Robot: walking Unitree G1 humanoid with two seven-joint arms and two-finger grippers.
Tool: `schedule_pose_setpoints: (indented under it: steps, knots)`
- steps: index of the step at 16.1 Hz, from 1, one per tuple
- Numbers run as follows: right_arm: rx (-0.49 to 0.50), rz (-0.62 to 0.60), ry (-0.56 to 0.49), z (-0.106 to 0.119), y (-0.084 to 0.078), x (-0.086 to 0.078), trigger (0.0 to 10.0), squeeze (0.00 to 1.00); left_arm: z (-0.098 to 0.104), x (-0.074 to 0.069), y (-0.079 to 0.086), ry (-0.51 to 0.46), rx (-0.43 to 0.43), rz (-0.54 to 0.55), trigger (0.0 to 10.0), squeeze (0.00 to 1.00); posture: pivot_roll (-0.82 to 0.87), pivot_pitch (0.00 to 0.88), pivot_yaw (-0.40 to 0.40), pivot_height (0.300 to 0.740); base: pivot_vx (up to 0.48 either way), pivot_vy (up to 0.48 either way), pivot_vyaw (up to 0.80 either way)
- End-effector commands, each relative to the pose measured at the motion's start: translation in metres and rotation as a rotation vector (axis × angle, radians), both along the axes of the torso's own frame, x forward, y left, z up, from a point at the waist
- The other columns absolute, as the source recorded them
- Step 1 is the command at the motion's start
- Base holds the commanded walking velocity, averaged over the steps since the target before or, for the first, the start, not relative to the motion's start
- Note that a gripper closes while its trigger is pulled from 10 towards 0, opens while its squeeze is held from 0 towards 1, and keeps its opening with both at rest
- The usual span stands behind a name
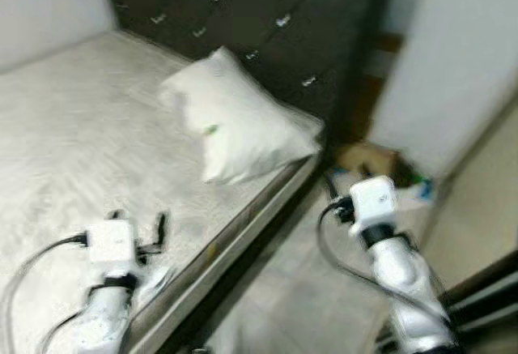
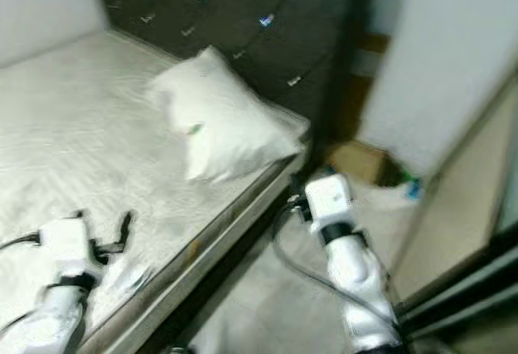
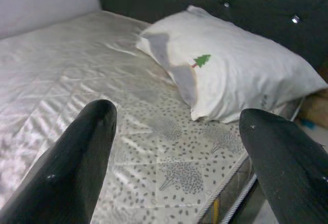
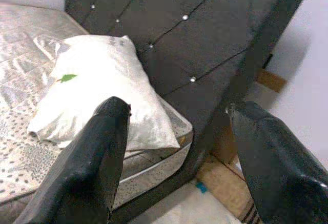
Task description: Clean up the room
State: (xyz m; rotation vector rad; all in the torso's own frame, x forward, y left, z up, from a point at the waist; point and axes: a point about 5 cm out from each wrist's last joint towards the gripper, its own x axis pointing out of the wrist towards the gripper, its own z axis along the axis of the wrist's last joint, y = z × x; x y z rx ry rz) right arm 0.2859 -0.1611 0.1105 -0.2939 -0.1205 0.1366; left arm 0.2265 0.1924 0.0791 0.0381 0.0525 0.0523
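A bed (image 1: 73, 135) with a pale patterned cover fills the left half of the eye views, its dark tufted headboard (image 1: 267, 22) across the top centre. A white pillow (image 1: 235, 119) with a small green tree print lies on the bed just below the headboard, near the bed's right edge. Right of the bed, at centre right, a brown box (image 1: 368, 158) sits on the floor by a white wall. The left gripper (image 3: 177, 147) hovers over the cover at lower left, fingers spread wide, holding nothing. The right gripper (image 4: 177, 147) hangs beside the bed at lower right, fingers equally wide apart, empty.
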Motion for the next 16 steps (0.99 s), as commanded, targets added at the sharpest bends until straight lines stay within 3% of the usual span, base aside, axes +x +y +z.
schedule_pose_setpoints:
  steps: [1, 16]
  knots:
    - [0.012, 0.001, -0.009, 0.0032, 0.0021, 0.0016, 10.0, 0.00, 0.0013, -0.0002, 0.0053, -0.004, 0.020, 0.014, 10.0, 0.00, 0.01, 0.095, -0.075, 0.740, 0.000, 0.000, 0.80]
    - [0.031, 0.030, 0.000, 0.0024, 0.0064, 0.0002, 10.0, 0.00, -0.0002, -0.0019, 0.0040, 0.010, 0.038, 0.003, 10.0, 0.00, 0.01, 0.122, -0.063, 0.740, 0.000, 0.000, 0.80]
